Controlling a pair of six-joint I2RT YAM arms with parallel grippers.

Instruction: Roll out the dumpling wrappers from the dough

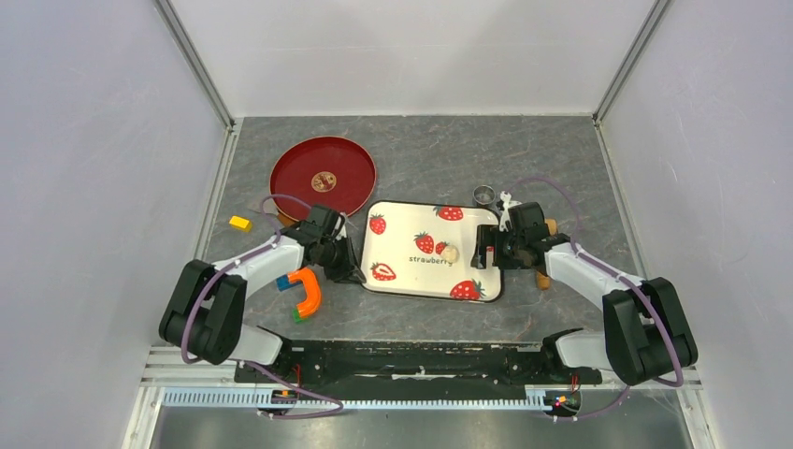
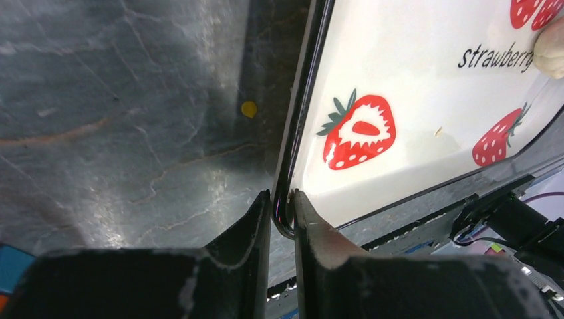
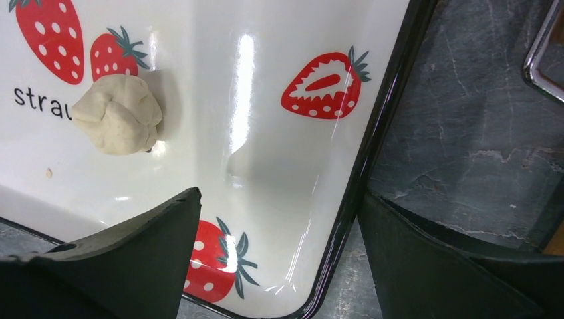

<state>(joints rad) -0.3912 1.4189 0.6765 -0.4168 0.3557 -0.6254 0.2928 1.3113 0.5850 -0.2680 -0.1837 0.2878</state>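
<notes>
The dough (image 1: pixel 450 253) is a small cream lump near the middle of the white strawberry tray (image 1: pixel 400 241). In the right wrist view the dough (image 3: pixel 118 114) lies by the printed word, and the left wrist view catches it (image 2: pixel 551 50) at the right edge. My left gripper (image 2: pixel 282 194) pinches the tray's black rim (image 2: pixel 292 166) at the near left corner, one finger on each side. My right gripper (image 3: pixel 279 196) is open and straddles the tray's right rim (image 3: pixel 372 159), one finger over the tray and one outside. No dumpling wrappers are in view.
A red plate (image 1: pixel 323 176) lies at the back left. A small metal ring (image 1: pixel 483 195) stands behind the tray's far right corner. A tan wooden roller (image 1: pixel 544 279) is partly hidden under the right arm. A yellow block (image 1: pixel 240 223) and an orange curved toy (image 1: pixel 307 290) lie at the left.
</notes>
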